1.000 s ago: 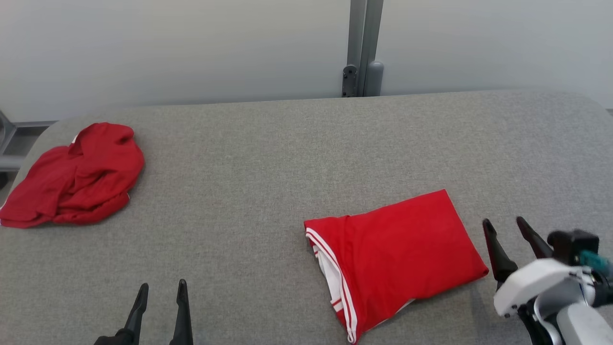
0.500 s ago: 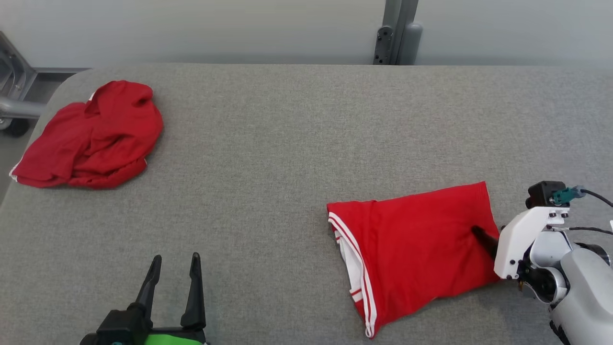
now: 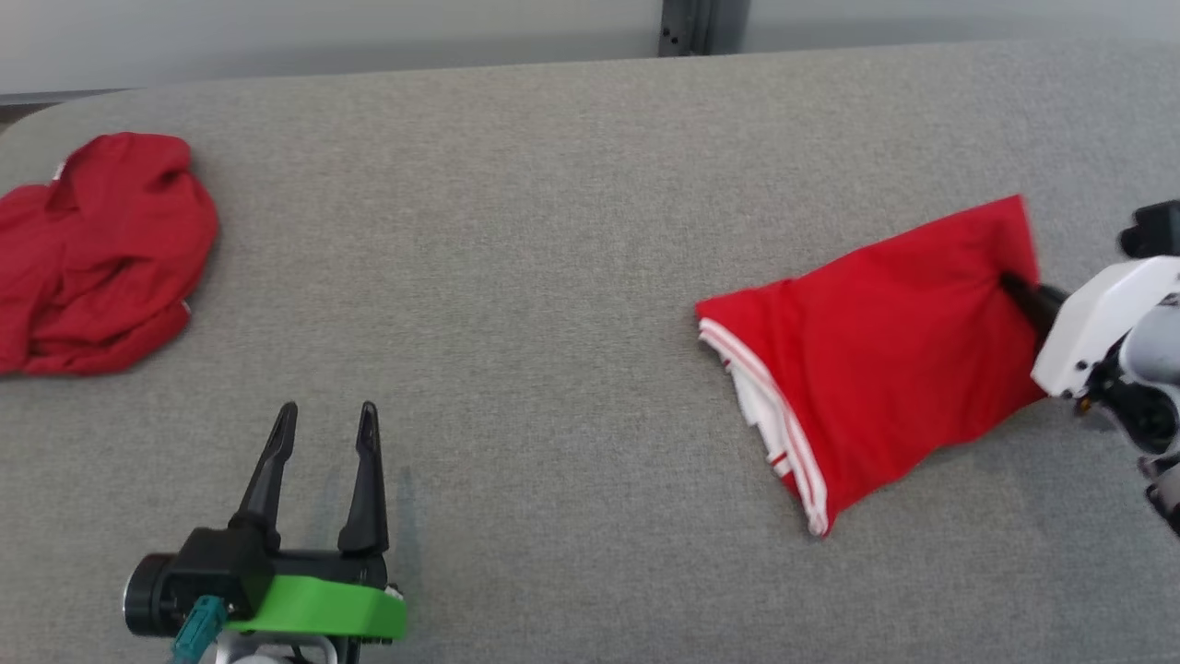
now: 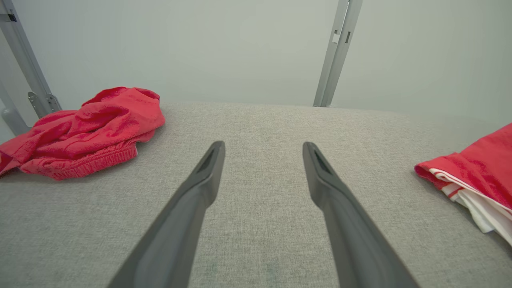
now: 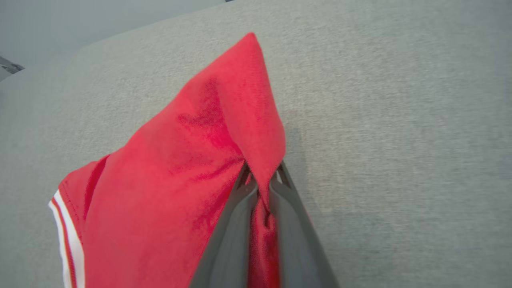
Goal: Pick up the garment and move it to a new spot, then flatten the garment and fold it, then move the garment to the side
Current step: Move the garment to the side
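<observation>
Two red garments: one folded, one crumpled, well apart on the grey worktop [image 3: 516,231].
Folded garment [image 3: 885,350]: at 3 o'clock in the head view, with its white-striped hem toward 7 o'clock.
Right fingers [image 5: 234,230]: clenched on the folded garment's 2 o'clock edge, with cloth pinched between them.
Left fingers [image 4: 192,200]: spread, grasping nothing, at 7 o'clock.
Crumpled garment [image 3: 92,249]: at 9 o'clock.

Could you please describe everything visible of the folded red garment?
The folded garment is red, knit-looking cloth with white-striped trim and white lining at its left edge. It lies skewed on the grey table, right of centre. The right gripper is shut on its right edge, bunching the cloth there.
</observation>
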You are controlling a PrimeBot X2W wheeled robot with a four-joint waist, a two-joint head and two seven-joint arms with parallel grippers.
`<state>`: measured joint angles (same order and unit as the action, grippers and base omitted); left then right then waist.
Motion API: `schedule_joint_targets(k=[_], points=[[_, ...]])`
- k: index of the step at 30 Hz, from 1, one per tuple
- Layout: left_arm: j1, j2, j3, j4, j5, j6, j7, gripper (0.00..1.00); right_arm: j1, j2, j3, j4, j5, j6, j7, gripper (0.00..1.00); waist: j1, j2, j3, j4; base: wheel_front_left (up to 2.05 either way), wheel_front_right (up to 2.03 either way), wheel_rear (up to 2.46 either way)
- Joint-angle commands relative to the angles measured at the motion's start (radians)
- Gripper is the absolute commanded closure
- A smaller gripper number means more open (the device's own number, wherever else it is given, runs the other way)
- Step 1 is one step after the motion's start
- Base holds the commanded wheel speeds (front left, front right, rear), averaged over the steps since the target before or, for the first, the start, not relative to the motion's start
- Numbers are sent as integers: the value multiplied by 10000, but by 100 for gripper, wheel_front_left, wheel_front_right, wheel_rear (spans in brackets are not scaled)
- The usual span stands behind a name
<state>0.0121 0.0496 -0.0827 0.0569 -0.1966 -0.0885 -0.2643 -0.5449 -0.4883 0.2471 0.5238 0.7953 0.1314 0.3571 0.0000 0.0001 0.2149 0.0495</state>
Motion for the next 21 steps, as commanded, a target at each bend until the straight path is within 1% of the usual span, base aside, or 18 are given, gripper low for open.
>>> schedule_joint_targets(k=[1,5,8,11,16,17,18,19,21], points=[[-411,19,-17,-80,147,-89,3,0,-373,-308,-205,111,-101,-14,-226,100,0,-1,1244,-1107,0,0,0],[-988,23,-96,-133,551,-263,3,0,-1180,-1038,-1171,771,-548,-14,-1254,100,0,-1,2066,-1448,0,0,0],[-1330,73,-195,-109,721,-333,2,0,-1859,-1232,-1915,1530,-763,-8,-1655,100,0,-1,2636,-1504,0,0,0],[-1523,158,-350,-105,866,-374,3,0,-2514,-1407,-2408,2335,-1167,-8,-1753,100,0,-1,3036,-1433,0,0,0],[-1477,223,-236,-192,898,-398,2,0,-3121,-1541,-2981,3277,-1979,-8,-2129,100,0,-1,3229,-1209,0,0,0],[-1424,217,-194,-200,882,-403,2,0,-3195,-1618,-3102,3431,-2195,-14,-2284,76,0,-1,3210,-1171,0,0,0],[-1372,206,-146,-210,865,-404,2,0,-3305,-1628,-3219,3528,-2400,-14,-2479,15,0,-1,3185,-1147,0,0,0],[-1317,195,-80,-219,843,-406,2,0,-3382,-1590,-3347,3649,-2559,-12,-2649,0,0,-1,3127,-1137,0,0,0],[-1179,161,-17,-190,788,-410,2,0,-3381,-1572,-3366,3816,-3057,-12,-2927,0,0,-1,2932,-1114,0,0,0]])
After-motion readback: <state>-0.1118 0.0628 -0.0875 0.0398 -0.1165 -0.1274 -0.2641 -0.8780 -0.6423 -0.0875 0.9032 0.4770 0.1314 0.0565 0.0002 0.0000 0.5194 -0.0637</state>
